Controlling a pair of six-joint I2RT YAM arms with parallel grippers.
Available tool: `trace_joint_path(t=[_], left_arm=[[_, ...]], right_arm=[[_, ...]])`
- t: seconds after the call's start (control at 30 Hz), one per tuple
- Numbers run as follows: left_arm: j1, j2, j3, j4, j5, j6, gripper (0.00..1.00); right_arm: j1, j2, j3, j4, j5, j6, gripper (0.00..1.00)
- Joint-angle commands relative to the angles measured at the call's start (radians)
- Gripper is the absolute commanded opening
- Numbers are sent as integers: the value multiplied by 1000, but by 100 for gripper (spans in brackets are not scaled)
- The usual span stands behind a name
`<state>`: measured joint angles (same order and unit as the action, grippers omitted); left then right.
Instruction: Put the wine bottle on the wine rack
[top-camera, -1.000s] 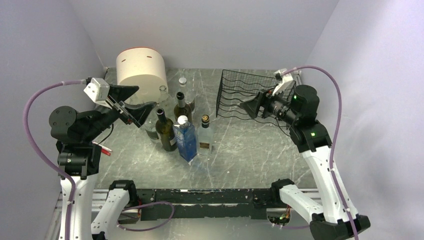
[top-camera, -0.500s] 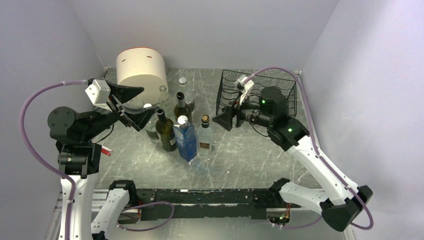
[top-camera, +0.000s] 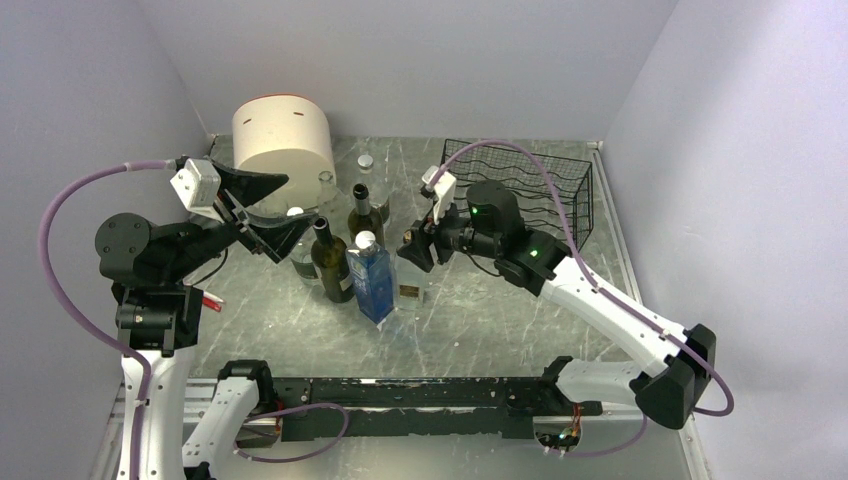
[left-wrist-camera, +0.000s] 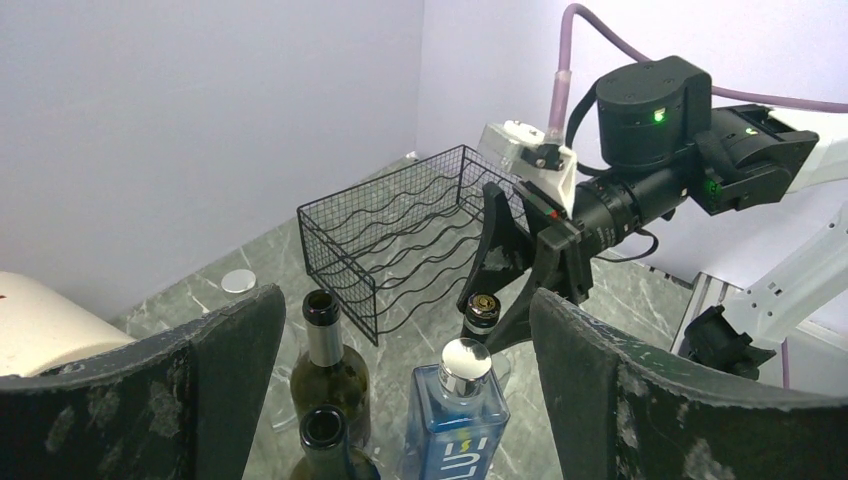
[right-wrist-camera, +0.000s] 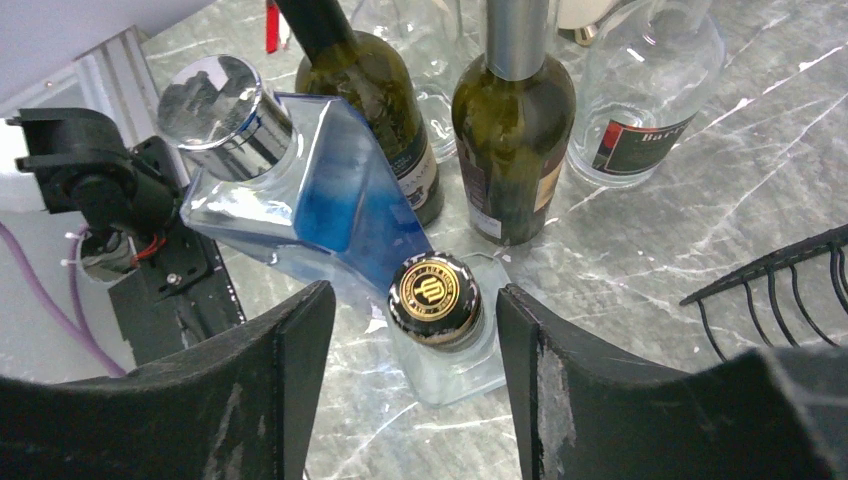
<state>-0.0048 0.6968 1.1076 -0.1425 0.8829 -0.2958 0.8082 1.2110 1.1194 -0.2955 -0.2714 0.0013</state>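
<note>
Left jaws open; right jaws, also open, straddle the gold-capped clear glass bottle (right-wrist-camera: 436, 292). Closing askew could topple the neighbouring blue glass bottle (right-wrist-camera: 330, 210).

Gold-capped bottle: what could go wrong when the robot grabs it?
1. The right gripper straddles only the top of the gold-capped bottle, so the bottle might slip or swing when lifted.
2. The blue bottle stands right beside it, and the gripper could bump it over.
3. The dark green bottles crowd close behind and might get knocked too.
</note>
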Motion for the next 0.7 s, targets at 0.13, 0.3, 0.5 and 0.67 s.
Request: trace_joint_path(t=[0.13,0.3,0.5,0.67], left_arm=[[-19,8,15,5,1,12,96],[-28,16,17,7,2,11,96],[-45,26,25,9,7,9,96],[-64,37,25,18,3,6,95]], right_arm=[[20,-1,-55,65,68,-79,51],[21,-9,-90,98,72,-100,52],[23,-19,-111,143,78,-110,39],[22,-42,-112,151,98,-130,15]])
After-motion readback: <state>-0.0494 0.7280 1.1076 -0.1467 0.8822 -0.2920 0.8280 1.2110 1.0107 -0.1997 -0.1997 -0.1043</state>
